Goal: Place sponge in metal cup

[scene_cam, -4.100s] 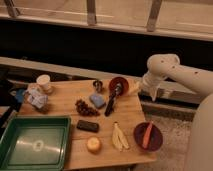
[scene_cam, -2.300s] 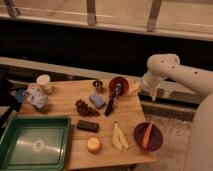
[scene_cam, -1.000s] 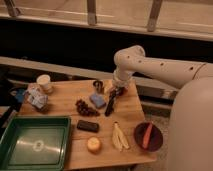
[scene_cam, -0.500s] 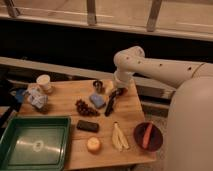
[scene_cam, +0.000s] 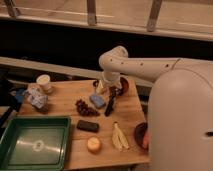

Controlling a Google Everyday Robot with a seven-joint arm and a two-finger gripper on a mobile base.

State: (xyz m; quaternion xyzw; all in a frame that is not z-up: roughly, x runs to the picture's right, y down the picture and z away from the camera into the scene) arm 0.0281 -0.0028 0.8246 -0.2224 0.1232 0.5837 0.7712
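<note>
Wooden table (scene_cam: 65, 102) in my view, cluttered. Green tray (scene_cam: 35, 145) sits at the front left corner. White paper cup (scene_cam: 44, 82) stands upright at the back left, with a crumpled blue-and-white packet (scene_cam: 36, 97) just in front of it. Bunch of dark grapes (scene_cam: 86, 108) mid-table; flat black block (scene_cam: 87, 126) just in front of them. Round yellow item (scene_cam: 93, 144) near the front edge, and a banana (scene_cam: 118, 136) just to its right. Black utensil (scene_cam: 111, 100) lies lengthwise, just below the gripper (scene_cam: 104, 87), which hangs over the table's back middle. Red bowl (scene_cam: 123, 85) at the back right. Dark red plate (scene_cam: 140, 132) at the front right holds something orange-red I cannot identify.
</note>
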